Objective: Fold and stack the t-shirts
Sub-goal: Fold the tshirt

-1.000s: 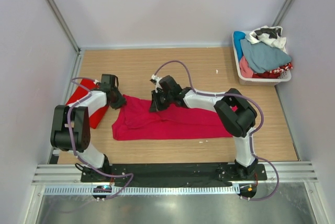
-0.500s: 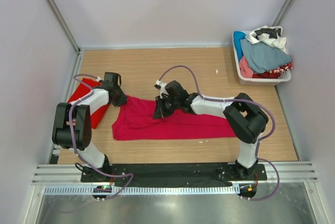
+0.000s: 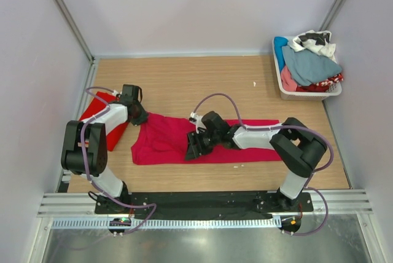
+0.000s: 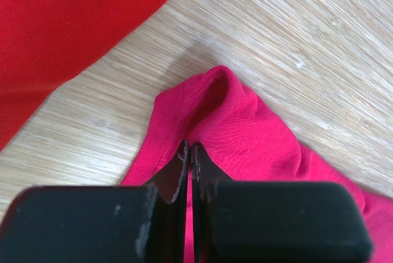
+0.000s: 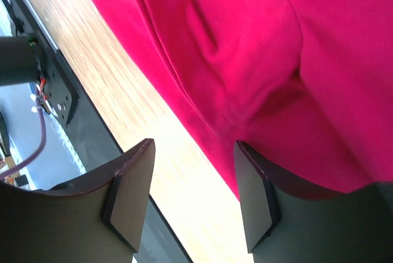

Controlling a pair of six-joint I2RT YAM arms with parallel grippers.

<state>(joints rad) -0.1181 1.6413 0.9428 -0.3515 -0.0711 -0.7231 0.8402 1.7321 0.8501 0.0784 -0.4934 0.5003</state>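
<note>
1. Pale walls enclose a wooden tabletop [image 3: 184,78], and a white basket [image 3: 307,95] heaped with mixed clothes is set in its far right corner.
2. The crimson t-shirt [image 3: 166,143] is laid as a long, low band across the near middle of the tabletop, running left to right. The scarlet t-shirt [image 3: 92,110] is seen at the left edge, near the crimson one but parted from it by a strip of bare wood.
3. The left gripper [image 3: 139,118] is closed on a pinch of crimson cloth at the band's far left corner, where a small ridge is raised at the fingertips. The right gripper [image 3: 191,151] is held with its jaws apart and nothing between them, low over the band's near edge about midway along.
4. The crimson t-shirt is judged light, limp and not fragile. It can be expected to sag and drape wherever it is unsupported, and thin knit may slip from narrow pads. It is best taken at a hem or a doubled edge, at two points well apart, so that the lifted edge is kept taut.
5. Sleeves and collar cannot be made out, nor how many layers lie in the band or in the pinch. Part of the crimson cloth is covered by the right arm, and much of the scarlet t-shirt by the left arm.
</note>
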